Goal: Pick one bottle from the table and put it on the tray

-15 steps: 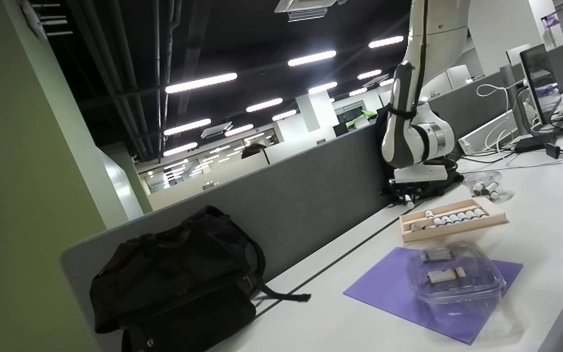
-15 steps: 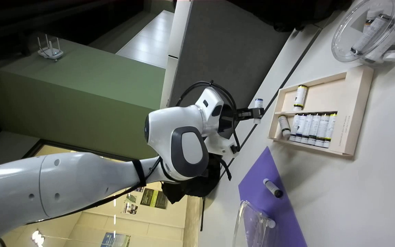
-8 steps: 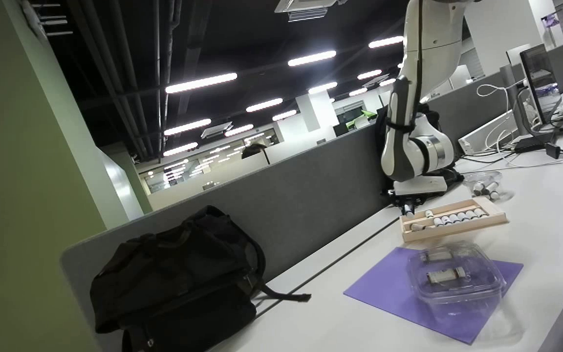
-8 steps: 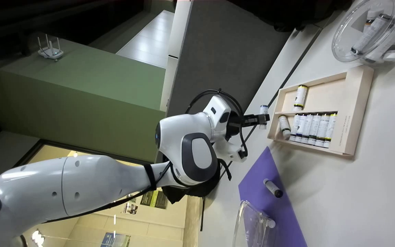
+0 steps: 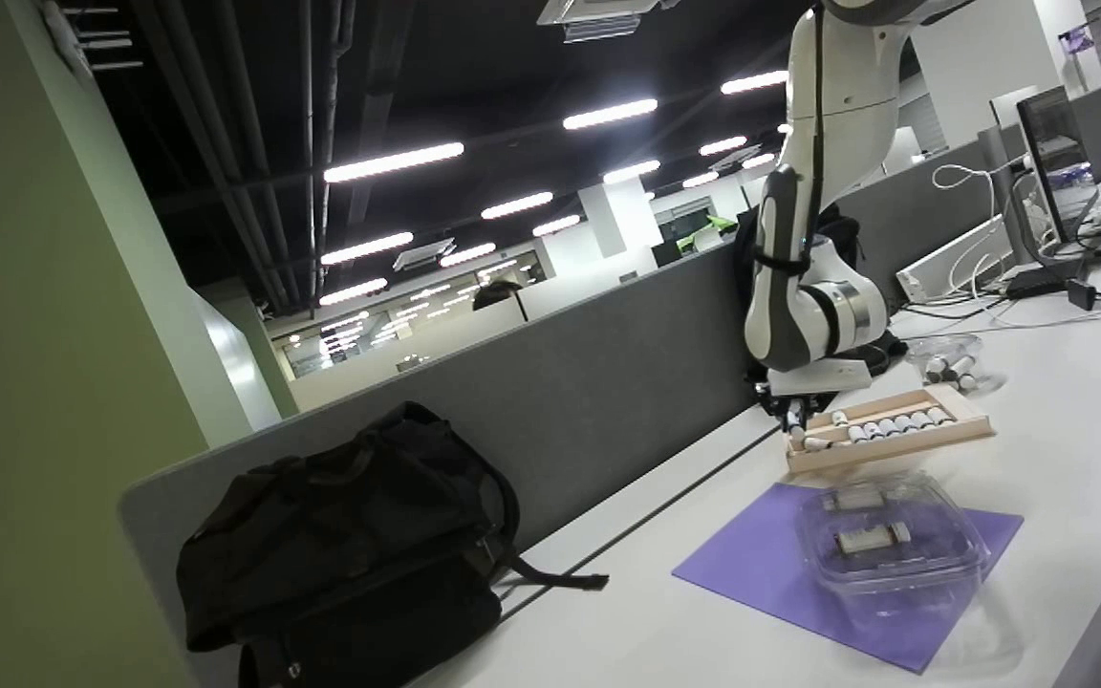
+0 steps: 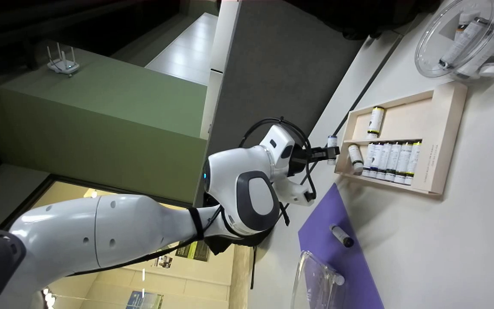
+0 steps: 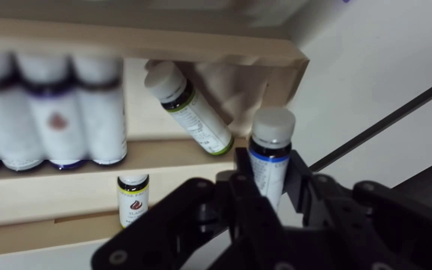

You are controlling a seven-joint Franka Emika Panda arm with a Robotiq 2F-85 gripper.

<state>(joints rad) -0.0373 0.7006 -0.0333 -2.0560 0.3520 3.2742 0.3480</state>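
Your gripper (image 7: 269,165) pinches a blue-banded bottle (image 7: 270,150) from both sides, with the cap projecting beyond the grip. Treat the pick as complete; the step in hand is most likely placement.

In the wrist view, most of the tray (image 7: 163,43) lies to the left of the held bottle, and the bottle's cap overlaps the tray's end wall (image 7: 281,88). Whether the bottle is above that wall or just outside it cannot be told. Its long axis runs roughly parallel to the row of bottles (image 6: 390,159), with caps pointing the same way; the coming move should therefore be mainly a sideways shift, with little wrist rotation.

Check the landing area. In the compartment with the row, a slanted bottle (image 7: 197,108) lies between the row and the end wall; lowering there risks contact. Across the divider (image 6: 356,141), a yellow-banded bottle (image 6: 375,121) lies next to a wide stretch of tray floor; judge this the easier target. Carry the bottle past the end wall before you lower it.

Farther out on the table (image 6: 448,249), do not mistake the purple mat (image 5: 751,554) for the target. Beyond stands the grey partition (image 6: 281,64); allow for it.
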